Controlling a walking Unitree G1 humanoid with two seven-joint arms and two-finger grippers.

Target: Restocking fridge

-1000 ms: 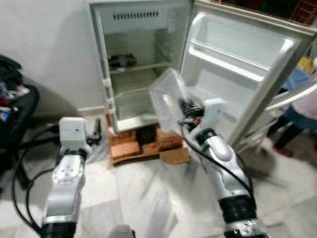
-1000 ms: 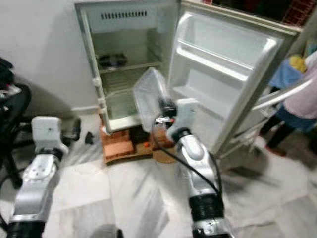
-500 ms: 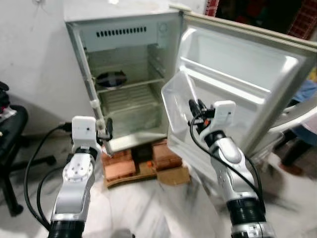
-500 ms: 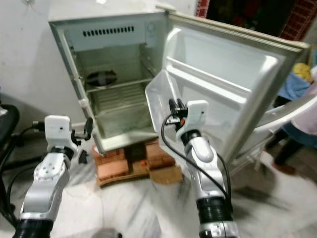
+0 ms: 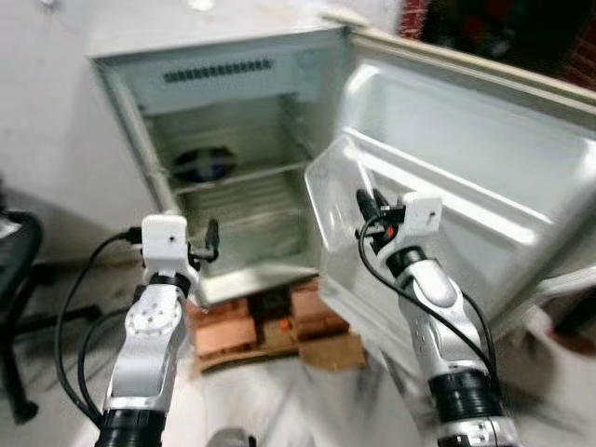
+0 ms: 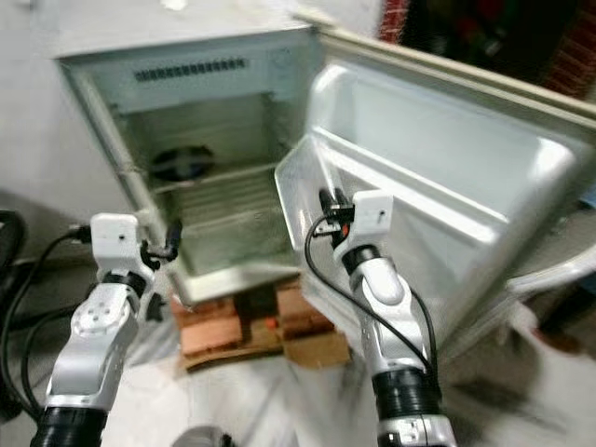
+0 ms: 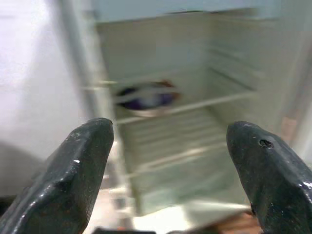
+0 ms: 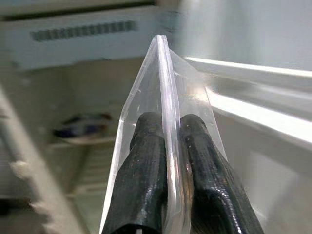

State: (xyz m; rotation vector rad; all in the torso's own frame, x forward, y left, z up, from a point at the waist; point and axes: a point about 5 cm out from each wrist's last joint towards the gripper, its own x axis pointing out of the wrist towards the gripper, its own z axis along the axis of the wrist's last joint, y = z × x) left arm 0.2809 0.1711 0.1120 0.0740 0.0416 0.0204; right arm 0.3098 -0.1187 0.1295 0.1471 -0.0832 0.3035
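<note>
Fridge (image 5: 233, 158) nearer; right hand (image 8: 165, 161) clamping container (image 5: 340, 200).

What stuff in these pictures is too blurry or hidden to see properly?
- The dark round thing on the fridge shelf: blurred in the eye and left wrist views, so unidentifiable.
- The clear bin in the right pincer: its inside faces away.
- Fridge door: cut off by the right edge.

A plain white plaster wall (image 5: 47, 112) stands at the left, pale marbled floor tiles (image 5: 307, 400) lie below, and a black office chair (image 5: 19, 270) sits near the wall.
</note>
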